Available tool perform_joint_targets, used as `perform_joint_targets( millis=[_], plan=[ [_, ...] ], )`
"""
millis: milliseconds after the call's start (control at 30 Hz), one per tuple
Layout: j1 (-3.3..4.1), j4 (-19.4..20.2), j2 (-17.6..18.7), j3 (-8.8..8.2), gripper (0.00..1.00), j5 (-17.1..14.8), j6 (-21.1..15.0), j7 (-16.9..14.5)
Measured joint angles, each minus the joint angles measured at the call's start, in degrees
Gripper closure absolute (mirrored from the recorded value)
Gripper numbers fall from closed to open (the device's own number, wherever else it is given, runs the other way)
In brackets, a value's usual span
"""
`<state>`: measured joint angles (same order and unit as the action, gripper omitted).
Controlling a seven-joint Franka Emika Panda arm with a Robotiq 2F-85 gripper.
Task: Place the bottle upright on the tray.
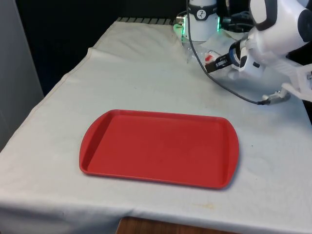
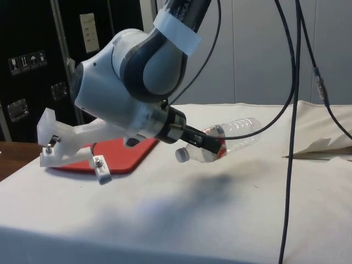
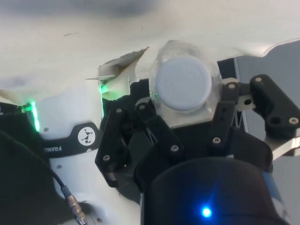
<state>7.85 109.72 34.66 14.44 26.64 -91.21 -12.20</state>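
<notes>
White cloth point(image 1: 146, 83), red tray point(image 1: 161, 146) bare, end effector point(image 2: 212, 144) clamps bottle point(image 2: 234, 135), side view shows it lying sideways.

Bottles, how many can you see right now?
1. The clear plastic bottle with a white cap is held lying sideways in the black tool, above the white cloth, beside the red tray.
</notes>
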Motion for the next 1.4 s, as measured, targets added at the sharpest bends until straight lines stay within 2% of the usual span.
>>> perform_joint_targets(
  millis=[1000,1200,1400],
  plan=[
    [-0.17,0.00,-4.18,0.06,1.00,-2.12,-1.03,-0.63],
    [-0.23,0.06,-4.93,0.06,1.00,-2.75,-1.66,-0.86],
    [-0.40,0.92,-5.79,0.00,1.00,-3.04,-4.18,-0.92]
  ],
)
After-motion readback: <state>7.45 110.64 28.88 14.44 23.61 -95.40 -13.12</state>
